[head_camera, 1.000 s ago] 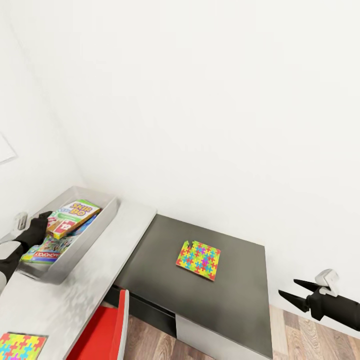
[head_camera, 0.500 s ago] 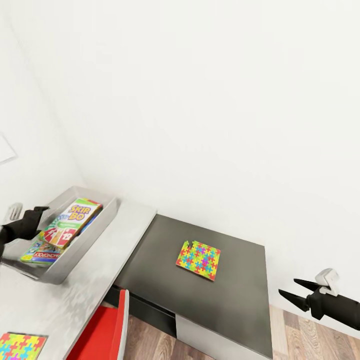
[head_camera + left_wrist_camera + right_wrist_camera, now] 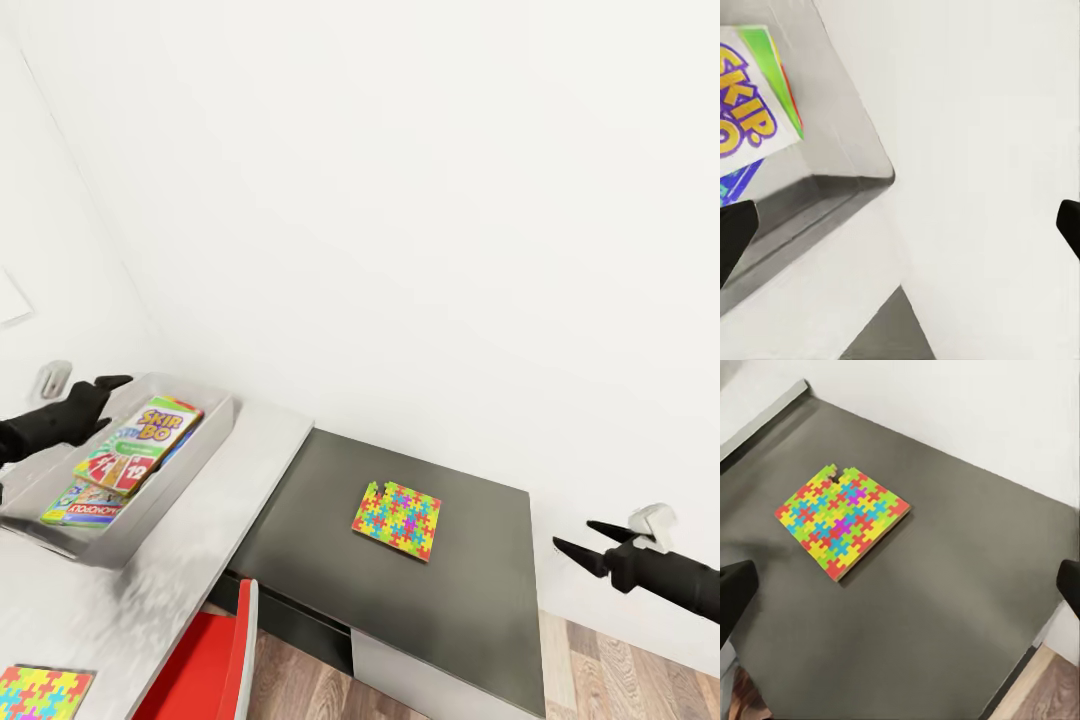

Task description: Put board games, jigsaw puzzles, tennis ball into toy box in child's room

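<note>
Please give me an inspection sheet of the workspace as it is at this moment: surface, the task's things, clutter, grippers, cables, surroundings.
Surface: table with a pale grey top and a lower dark grey section.
Task's things: toy box on the pale top, holding the Skip-Bo board game on top of other printed boxes; one jigsaw puzzle flat on the dark section, another jigsaw puzzle at the pale top's near edge. Tennis ball: nothing seen.
Clutter: nothing seen.
Grippers: left gripper open, empty, over the toy box's far end; right gripper open, empty, beyond the dark section's right edge.
Cables: nothing seen.
Surroundings: white wall, wood floor, red chair.
</note>
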Motion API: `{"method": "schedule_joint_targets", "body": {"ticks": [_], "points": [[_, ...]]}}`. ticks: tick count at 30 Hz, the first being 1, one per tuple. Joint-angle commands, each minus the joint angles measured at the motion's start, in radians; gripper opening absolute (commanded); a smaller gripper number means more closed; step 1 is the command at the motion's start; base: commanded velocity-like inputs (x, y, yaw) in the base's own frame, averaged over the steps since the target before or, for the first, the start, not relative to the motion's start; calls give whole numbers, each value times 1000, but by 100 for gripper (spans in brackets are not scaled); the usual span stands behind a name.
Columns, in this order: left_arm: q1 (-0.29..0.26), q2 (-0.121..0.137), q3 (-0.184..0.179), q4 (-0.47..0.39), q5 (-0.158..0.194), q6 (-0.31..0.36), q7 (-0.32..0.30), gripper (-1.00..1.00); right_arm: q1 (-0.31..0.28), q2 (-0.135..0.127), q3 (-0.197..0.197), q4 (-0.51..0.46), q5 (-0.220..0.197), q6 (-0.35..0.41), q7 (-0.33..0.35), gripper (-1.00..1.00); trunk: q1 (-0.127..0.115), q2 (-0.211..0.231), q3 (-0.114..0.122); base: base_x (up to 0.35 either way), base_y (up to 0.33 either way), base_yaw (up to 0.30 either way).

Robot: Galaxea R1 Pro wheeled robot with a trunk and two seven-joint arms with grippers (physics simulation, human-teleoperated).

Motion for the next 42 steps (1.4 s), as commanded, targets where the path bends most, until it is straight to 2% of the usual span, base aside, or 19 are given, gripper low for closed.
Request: {"method": "schedule_joint_targets", "body": {"ticks": [1,2,4,6,9,11,16,17,20,21,24,25,29,33,39,42], "points": [[24,-11,-16,-42,64,12,13,100,-17,0,-1,-1,5,17,5,100,1,-2,-2,0,0,0],[36,-15,-24,-66,90,14,15,100,-23,0,-1,-1,4,22,5,100,1,-2,-2,0,0,0],[79,-25,-46,-175,168,20,36,100,-37,-1,-1,-1,2,40,4,100,1,-2,-2,0,0,0],[90,-31,-55,-208,194,22,48,100,-41,-2,-1,-1,1,45,4,100,1,-2,-2,0,0,0],[100,-47,-95,-247,253,24,66,100,-48,-2,0,-1,0,52,6,100,1,-2,-2,0,0,0],[96,-58,-141,-259,276,25,72,100,-56,-2,0,-1,-1,59,6,100,1,-2,-2,0,0,-2],[45,-119,-242,-266,298,25,104,100,-65,-1,1,-1,-1,95,7,100,1,-2,-2,0,0,-126],[22,-149,-281,-266,302,25,146,100,-65,-2,2,-1,-1,99,8,100,1,-2,-2,0,0,-251],[-13,-199,-330,-266,304,24,207,100,-66,-5,4,-1,-1,102,9,100,1,-2,-2,0,0,-270],[-61,-301,-436,-266,302,20,372,100,-67,-8,4,-1,-1,105,9,100,1,-2,-2,0,0,-293],[-69,-333,-463,-266,295,19,453,100,-68,-7,4,-1,-1,106,9,100,1,-2,-2,0,0,-294],[-72,-360,-533,-259,278,16,604,100,-67,-4,6,-1,-1,107,9,100,1,-2,-2,0,0,-286],[-66,-361,-540,-259,277,10,641,100,-66,-2,6,-1,-1,107,9,100,1,-2,-2,0,0,-183],[-59,-355,-539,-262,276,-1,650,100,-65,-1,6,-1,-1,107,9,100,1,-2,-2,0,0,-66],[-50,-351,-491,-266,277,-14,659,100,-63,0,7,-1,-1,107,9,100,1,-2,-2,-159,0,-17],[-49,-351,-482,-266,277,-15,658,100,-63,0,7,-1,-1,107,9,100,1,-2,-2,-280,0,-4]]}}
